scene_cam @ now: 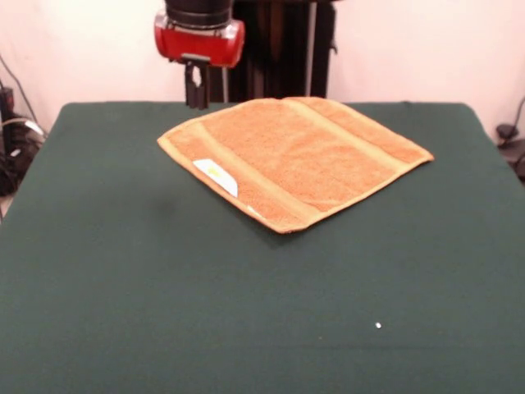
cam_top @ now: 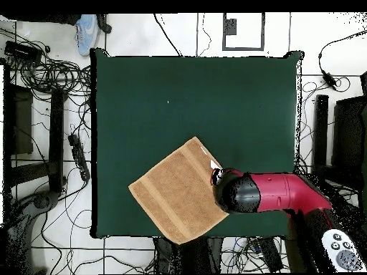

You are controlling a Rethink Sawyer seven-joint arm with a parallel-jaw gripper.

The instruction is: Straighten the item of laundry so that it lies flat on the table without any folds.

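The orange-yellow towel (scene_cam: 295, 160) lies spread like a diamond on the far half of the green table (scene_cam: 246, 312), with no folds showing. Its white label (scene_cam: 215, 176) sits at the near left edge. One corner reaches the table's far edge. My gripper (scene_cam: 196, 103) hangs well above the table at the towel's left side. It looks shut and holds nothing. In the overhead view the towel (cam_top: 175, 193) lies near the bottom edge of the table (cam_top: 193, 100). The red arm (cam_top: 279, 192) and its dark head cover the towel's right corner and hide the gripper.
A tiny white speck (scene_cam: 378, 326) lies on the near right of the cloth. The dark pedestal (scene_cam: 279, 49) stands behind the towel. Cables and stands (cam_top: 43, 143) crowd the floor around the table, and a light blue shoe (cam_top: 84, 32) shows at the top left.
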